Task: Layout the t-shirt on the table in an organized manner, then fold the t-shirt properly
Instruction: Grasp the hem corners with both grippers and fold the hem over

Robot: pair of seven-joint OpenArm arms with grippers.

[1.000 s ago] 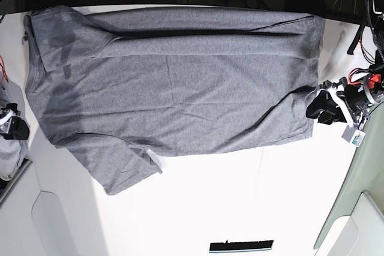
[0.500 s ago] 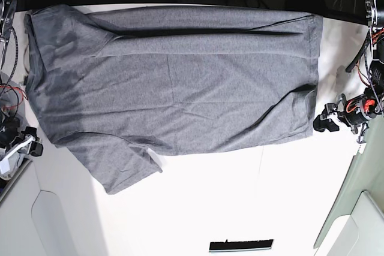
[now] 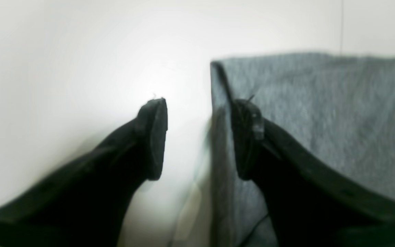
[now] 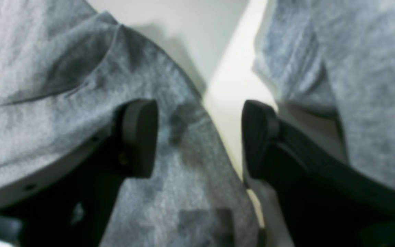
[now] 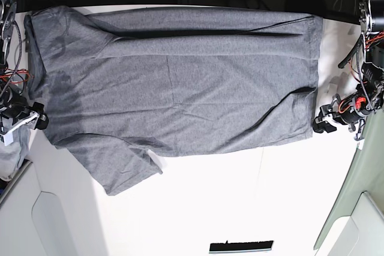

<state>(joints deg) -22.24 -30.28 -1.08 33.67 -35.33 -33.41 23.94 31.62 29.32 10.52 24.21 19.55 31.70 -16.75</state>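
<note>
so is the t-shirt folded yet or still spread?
Mostly spread: the t-shirt lies open across the table, only its far long edge doubled over.

One shirt, one table, two grippers

A single grey t-shirt (image 5: pixel 174 82) lies on one white table (image 5: pixel 240 196). Two grippers show: the left gripper (image 5: pixel 324 119) at the shirt's hem edge, the right gripper (image 5: pixel 37 116) at its collar end. One paler cloth bundle (image 5: pixel 11 154) sits just beside the right gripper.
</note>
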